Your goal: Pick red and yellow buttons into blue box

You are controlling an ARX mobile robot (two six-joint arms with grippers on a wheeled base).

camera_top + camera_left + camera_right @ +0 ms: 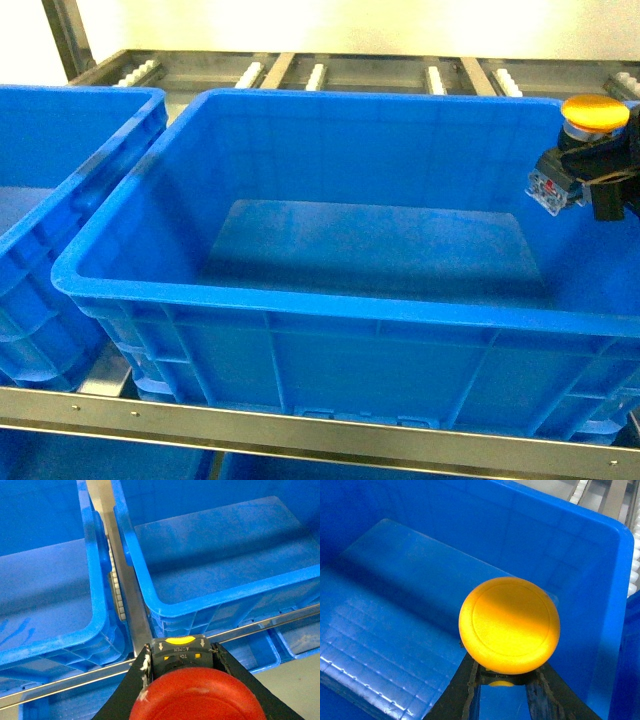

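Observation:
The blue box (300, 300) fills the middle of the head view and its floor is bare. At its right wall my right gripper (588, 178) is shut on the yellow button (595, 112), cap up, above the box's inside. In the right wrist view the yellow button (509, 625) hangs over the box floor near the box's wall (560, 555), held by the right gripper (504, 672). My left gripper (182, 652) is shut on the red button (197, 697), in front of the rack rail and short of the blue box's rim (220, 596). The head view does not show the left gripper.
A second blue crate (60, 200) stands to the left of the box, with a metal divider (120, 595) between them. A steel rail (300, 425) runs along the front. Roller tracks (320, 72) lie behind. Shallower blue bins (295, 635) sit on the level below.

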